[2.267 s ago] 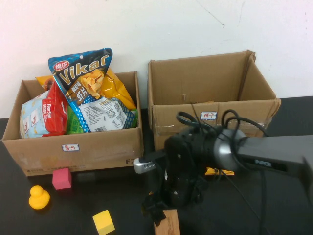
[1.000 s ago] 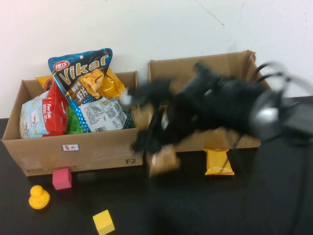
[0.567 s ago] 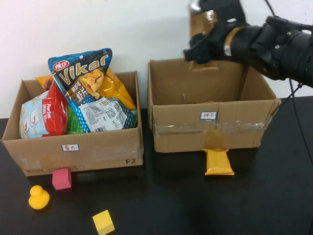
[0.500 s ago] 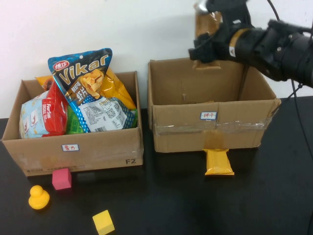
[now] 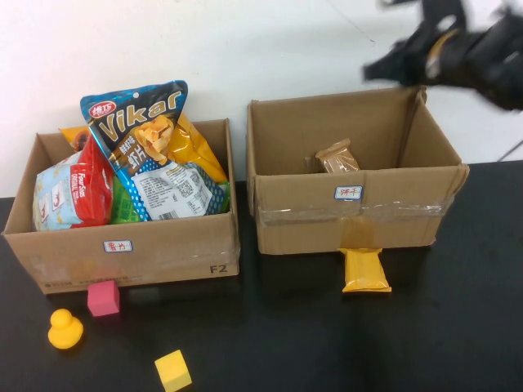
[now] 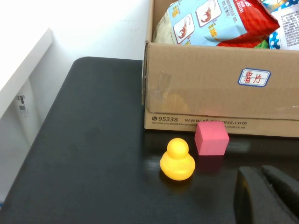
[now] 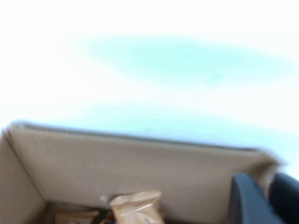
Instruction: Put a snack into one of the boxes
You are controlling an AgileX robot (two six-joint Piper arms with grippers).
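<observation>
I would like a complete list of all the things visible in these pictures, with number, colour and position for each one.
left box: 1, brown cardboard, table left, full of snack bags
Vikar bag: 1, dark blue, upright in the left box
red and light blue bag: 1, in the left box, left side
right box: 1, brown cardboard, table right
brown snacks: at least 2, inside the right box
orange packet: 1, on the table before the right box
pink cube: 1, before the left box
yellow duck: 1, near the pink cube
yellow cube: 1, front of the table
left gripper: raised above the table
right gripper: black, raised above the right box
</observation>
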